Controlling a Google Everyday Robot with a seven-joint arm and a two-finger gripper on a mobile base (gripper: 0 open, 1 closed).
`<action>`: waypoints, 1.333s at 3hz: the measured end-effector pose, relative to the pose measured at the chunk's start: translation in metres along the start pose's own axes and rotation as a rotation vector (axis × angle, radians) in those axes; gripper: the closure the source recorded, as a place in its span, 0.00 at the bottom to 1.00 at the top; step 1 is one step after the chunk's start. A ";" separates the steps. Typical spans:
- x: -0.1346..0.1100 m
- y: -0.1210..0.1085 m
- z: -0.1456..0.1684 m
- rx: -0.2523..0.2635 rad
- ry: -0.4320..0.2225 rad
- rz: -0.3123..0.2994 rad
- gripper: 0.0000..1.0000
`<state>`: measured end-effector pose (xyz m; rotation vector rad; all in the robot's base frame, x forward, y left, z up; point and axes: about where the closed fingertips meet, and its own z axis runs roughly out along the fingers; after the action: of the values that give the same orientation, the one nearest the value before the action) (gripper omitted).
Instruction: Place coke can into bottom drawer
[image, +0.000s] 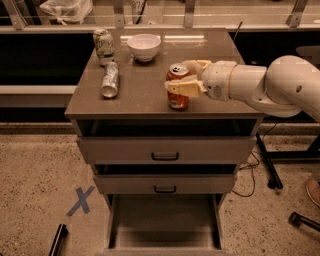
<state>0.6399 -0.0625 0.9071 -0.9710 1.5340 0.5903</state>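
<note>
The coke can (178, 95) stands upright on the cabinet top (140, 100), right of centre near the front edge. My gripper (176, 75) reaches in from the right at can height. One finger crosses the can's front and the other sits behind its top. The fingers are closing around the can, which still rests on the top. The bottom drawer (165, 220) is pulled out below, and its flat interior shows nothing in it.
A pale green-white can (103, 46) stands at the back left, a silver can (110, 80) lies on its side before it, and a white bowl (144, 46) sits at the back. Two upper drawers with black handles are slightly ajar. A blue X (81, 201) marks the floor at left.
</note>
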 end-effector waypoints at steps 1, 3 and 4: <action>-0.001 0.002 0.002 -0.004 -0.001 -0.001 0.64; -0.002 0.005 0.006 -0.012 -0.002 -0.002 1.00; -0.004 0.005 0.005 -0.016 -0.007 -0.004 1.00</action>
<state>0.6385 -0.0549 0.9090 -0.9826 1.5233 0.6036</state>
